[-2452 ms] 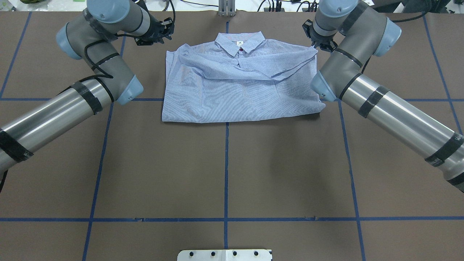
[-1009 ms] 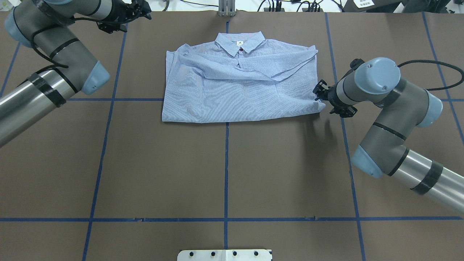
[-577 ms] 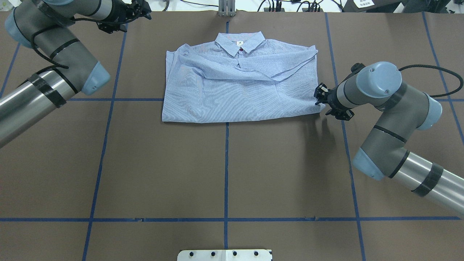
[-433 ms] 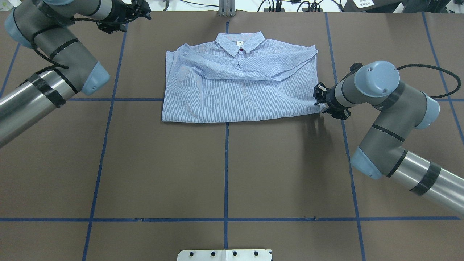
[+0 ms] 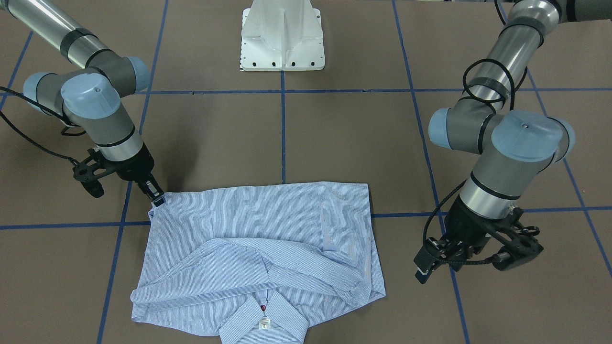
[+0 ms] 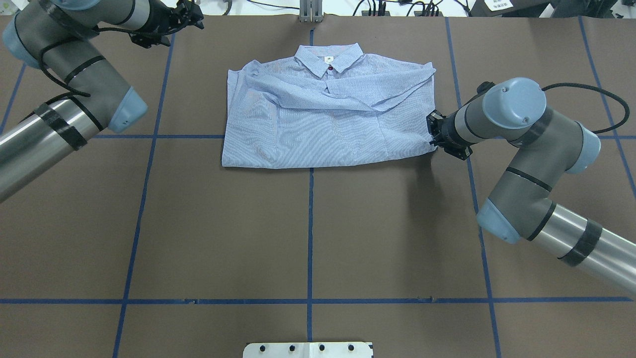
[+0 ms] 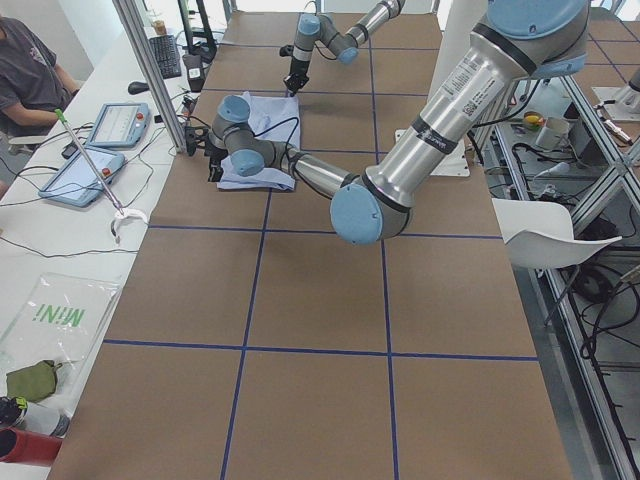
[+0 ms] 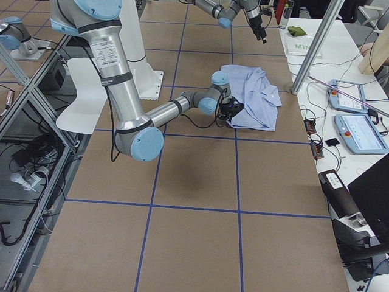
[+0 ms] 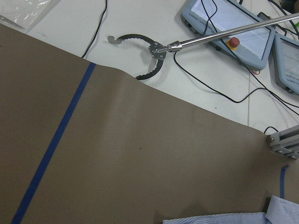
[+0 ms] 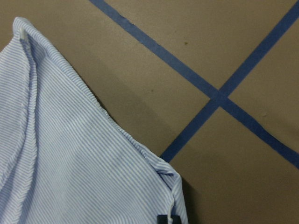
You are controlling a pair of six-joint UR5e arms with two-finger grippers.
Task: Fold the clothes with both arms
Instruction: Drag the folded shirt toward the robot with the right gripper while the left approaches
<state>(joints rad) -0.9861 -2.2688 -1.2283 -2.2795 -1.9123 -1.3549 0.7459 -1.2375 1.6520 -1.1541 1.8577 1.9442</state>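
Front view: my right gripper [image 5: 154,193] touches the hem corner of the shirt [image 5: 258,229], fingers nearly together; I cannot tell if it grips. My left gripper [image 5: 423,267] hangs empty, clear of the shirt's opposite side, spread wide.
Overhead: my right gripper has closed in on that corner. The shirt lies widthwise, collar [image 6: 313,57] away from me, with bare table [image 6: 223,233] all round.

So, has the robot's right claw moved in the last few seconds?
Yes. From above, the right claw has come from the collar end of the shirt toward the robot, to its near corner by the crosswise blue tape line.
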